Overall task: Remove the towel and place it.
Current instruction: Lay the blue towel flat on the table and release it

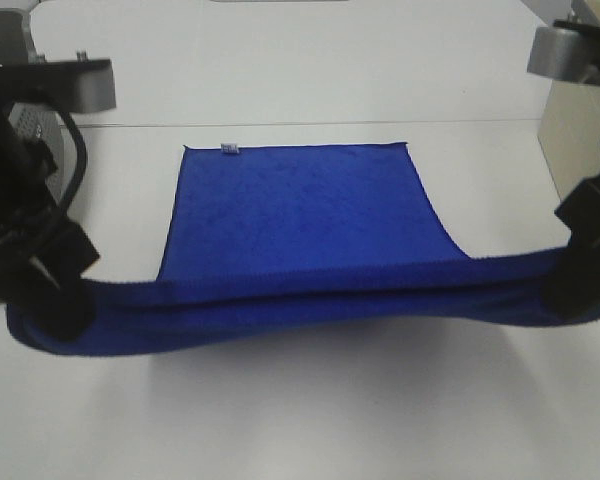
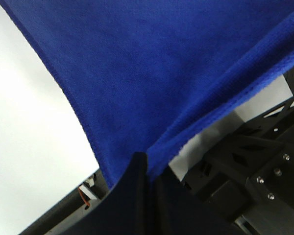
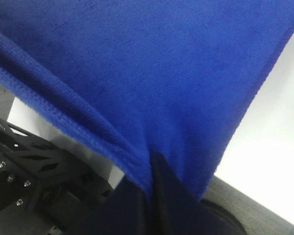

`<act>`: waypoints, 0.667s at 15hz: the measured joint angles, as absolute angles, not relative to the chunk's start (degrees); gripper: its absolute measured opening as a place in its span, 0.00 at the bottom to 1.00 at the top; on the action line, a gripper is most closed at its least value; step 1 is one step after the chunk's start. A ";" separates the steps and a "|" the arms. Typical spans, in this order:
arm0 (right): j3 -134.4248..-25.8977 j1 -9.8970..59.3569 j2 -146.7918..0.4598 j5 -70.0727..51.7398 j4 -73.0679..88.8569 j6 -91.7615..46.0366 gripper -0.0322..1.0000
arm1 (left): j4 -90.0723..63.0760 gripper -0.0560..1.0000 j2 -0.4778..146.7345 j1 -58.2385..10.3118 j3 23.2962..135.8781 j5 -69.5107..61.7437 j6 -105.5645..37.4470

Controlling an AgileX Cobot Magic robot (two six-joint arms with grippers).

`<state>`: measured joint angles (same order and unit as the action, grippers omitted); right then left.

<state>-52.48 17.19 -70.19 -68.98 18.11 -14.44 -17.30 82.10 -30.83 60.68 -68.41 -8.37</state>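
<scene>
Fingers of L gripper (image 2: 148, 169) are seen closest in the left wrist view, clamped tight on a pinched fold of the royal-blue towel (image 2: 161, 73); no gap is seen btwn them. The same is shown for R gripper (image 3: 151, 176) in the right wrist view: its jaws are closed on a bunched bit of the cloth, w/ a stitched hem running away from the grip.

In the exterior high view, the towel's near edge is held up off the white table (image 1: 310, 420) and stretched btwn the two grippers, L at approx. 8 o'clock and R at approx. 4 o'clock. The raised strip is doubled over, sagging slightly in the middle, and a shadow is cast on the table beneath it. The rest of the cloth is laid flat on the table toward 12 o'clock, roughly at centre. A small white tag (image 1: 230, 150) is seen on the far edge, near the 11 o'clock corner. The far corners are resting on the table; the near corners are hidden by the grippers.
</scene>
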 joint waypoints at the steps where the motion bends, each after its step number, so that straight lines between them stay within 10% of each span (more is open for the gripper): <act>1: -50.08 17.19 -69.16 -69.10 18.91 -14.44 0.04 | -17.36 0.05 82.10 -32.31 58.73 -68.30 -7.56; 10: -31.86 17.13 -67.04 -69.21 25.55 -11.52 0.04 | -21.89 0.05 81.99 -41.37 48.01 -67.78 -4.70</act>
